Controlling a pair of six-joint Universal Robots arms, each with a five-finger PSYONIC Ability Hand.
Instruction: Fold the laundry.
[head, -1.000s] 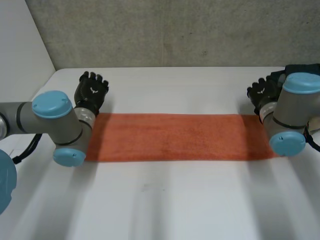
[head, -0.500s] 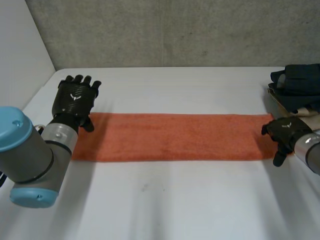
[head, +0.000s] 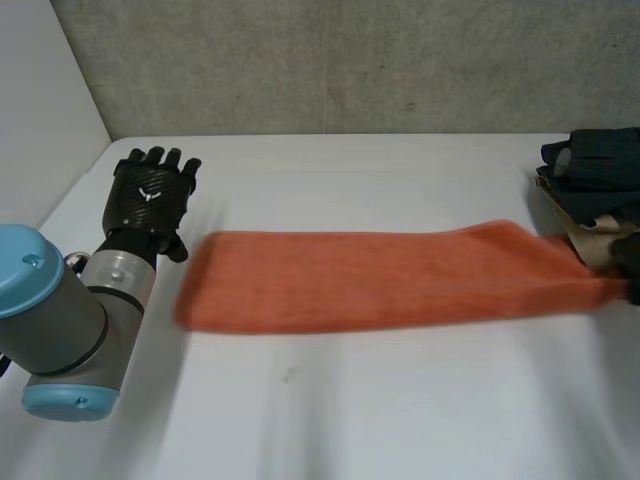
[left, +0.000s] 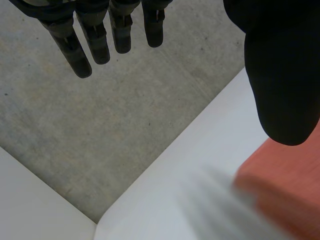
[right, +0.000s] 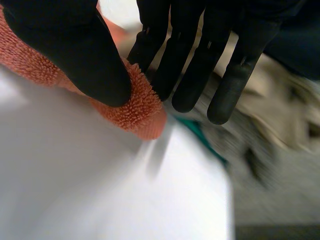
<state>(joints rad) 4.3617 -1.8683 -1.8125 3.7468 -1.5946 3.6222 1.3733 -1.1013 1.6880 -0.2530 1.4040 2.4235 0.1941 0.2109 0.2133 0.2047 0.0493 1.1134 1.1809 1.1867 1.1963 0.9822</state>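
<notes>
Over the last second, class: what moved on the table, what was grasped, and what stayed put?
The right hand has pinched the right end of the orange towel between thumb and fingers and pulled it rightward; the towel's left end slid away from the left hand. The left hand stayed open beside the towel; the dark clothes pile is unchanged.

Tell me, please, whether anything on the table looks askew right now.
The orange towel lies askew: the right hand pinches its right-end corner, raised off the table, while the left hand is open beside the other end.
</notes>
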